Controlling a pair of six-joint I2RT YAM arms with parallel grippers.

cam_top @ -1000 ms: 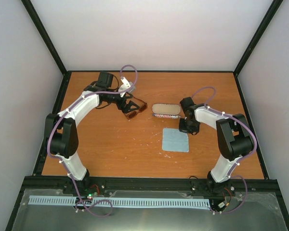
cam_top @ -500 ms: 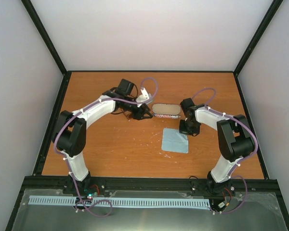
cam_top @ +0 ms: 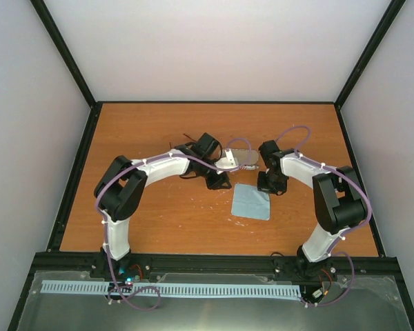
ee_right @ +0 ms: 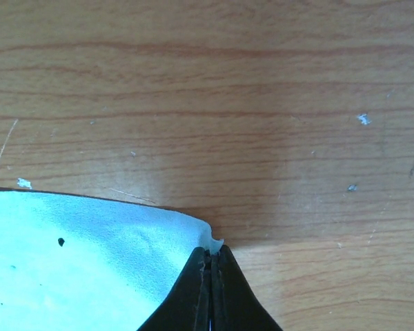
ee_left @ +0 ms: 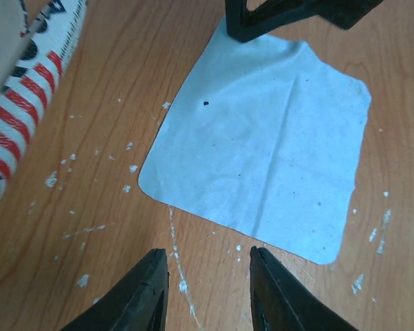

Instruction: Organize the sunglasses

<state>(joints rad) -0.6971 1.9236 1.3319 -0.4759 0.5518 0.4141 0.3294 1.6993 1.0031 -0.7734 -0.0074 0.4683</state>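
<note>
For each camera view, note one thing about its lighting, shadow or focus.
Top external: soft, even light, only faint shadows on the table. Left wrist: the cloth is sharp, the striped case at the edge softer. Right wrist: a bright patch washes out the blue cloth near the right gripper.

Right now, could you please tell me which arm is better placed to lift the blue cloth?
Right, probably. The right tool is shut on a corner of the cloth, which curls up there; the left tool hangs open and empty just off another edge.
</note>
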